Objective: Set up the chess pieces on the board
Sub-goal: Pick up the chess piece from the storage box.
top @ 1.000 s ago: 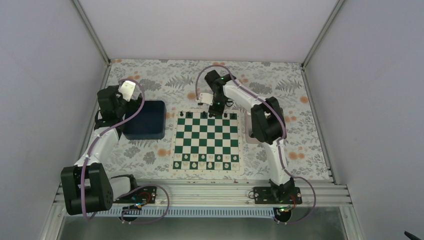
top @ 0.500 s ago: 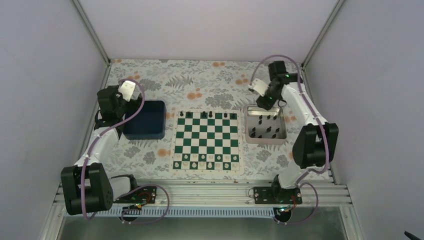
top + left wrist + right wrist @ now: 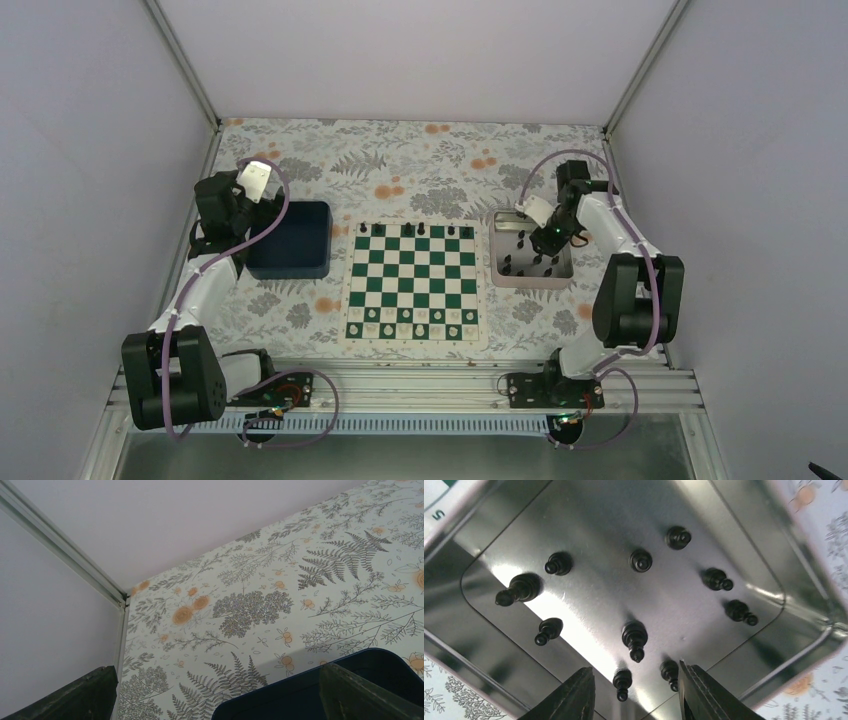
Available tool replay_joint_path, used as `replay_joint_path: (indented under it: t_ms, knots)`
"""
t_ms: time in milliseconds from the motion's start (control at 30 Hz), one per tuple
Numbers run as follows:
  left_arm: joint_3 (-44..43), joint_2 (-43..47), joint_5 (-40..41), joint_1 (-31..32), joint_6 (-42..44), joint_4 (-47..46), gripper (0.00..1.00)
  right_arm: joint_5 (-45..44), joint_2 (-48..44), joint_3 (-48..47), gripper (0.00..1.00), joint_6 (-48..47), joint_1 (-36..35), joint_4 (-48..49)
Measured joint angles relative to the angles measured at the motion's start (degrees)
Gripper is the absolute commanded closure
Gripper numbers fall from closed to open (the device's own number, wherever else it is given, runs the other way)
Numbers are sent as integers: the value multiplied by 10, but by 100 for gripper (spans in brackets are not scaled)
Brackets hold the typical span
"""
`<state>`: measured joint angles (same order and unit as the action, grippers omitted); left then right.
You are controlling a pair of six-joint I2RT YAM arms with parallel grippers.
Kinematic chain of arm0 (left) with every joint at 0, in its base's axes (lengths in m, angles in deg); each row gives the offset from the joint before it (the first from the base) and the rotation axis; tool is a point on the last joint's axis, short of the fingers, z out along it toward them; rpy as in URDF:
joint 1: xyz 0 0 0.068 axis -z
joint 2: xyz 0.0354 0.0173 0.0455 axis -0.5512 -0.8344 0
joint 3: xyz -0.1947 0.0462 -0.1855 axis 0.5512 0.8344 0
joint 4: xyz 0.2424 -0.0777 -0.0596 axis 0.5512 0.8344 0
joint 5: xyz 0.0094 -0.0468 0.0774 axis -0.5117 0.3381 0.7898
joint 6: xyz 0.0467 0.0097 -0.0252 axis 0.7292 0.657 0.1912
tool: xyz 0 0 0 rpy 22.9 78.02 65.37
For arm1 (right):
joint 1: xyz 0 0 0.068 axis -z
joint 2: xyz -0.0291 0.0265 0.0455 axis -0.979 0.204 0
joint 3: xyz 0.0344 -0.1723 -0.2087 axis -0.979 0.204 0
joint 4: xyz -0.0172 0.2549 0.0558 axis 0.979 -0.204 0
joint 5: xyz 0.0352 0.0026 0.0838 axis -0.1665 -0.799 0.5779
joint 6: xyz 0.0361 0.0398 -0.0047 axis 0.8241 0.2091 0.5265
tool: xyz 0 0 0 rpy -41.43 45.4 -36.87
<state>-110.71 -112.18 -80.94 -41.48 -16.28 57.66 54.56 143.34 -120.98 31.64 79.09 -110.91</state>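
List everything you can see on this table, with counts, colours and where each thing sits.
board: one, green and white, table centre
black chess pieces: ten in the tray; a few more on the board's far row, count unclear
white pieces: cream, board's near rows, count unclear
tray: one, silver, right of the board
bin: one, dark blue, left of the board
tablecloth: one, floral, covering the table
left claw: open, by the bin's far left corner
right claw: open, over the tray

The bin (image 3: 280, 697) is cut off at the bottom edge of the left wrist view.
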Motion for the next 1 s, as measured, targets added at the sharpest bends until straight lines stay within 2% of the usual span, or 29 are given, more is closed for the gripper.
replay_joint_path:
  t_ms: [533, 867, 1000]
  knots:
    - [0, -2, 0, 0, 0, 1, 0, -3, 24, 44, 58, -9, 26, 52]
    - [0, -2, 0, 0, 0, 5, 0, 6, 64, 48, 64, -13, 38, 63]
    - [0, -3, 0, 0, 0, 4, 0, 17, 78, 48, 71, -14, 38, 64]
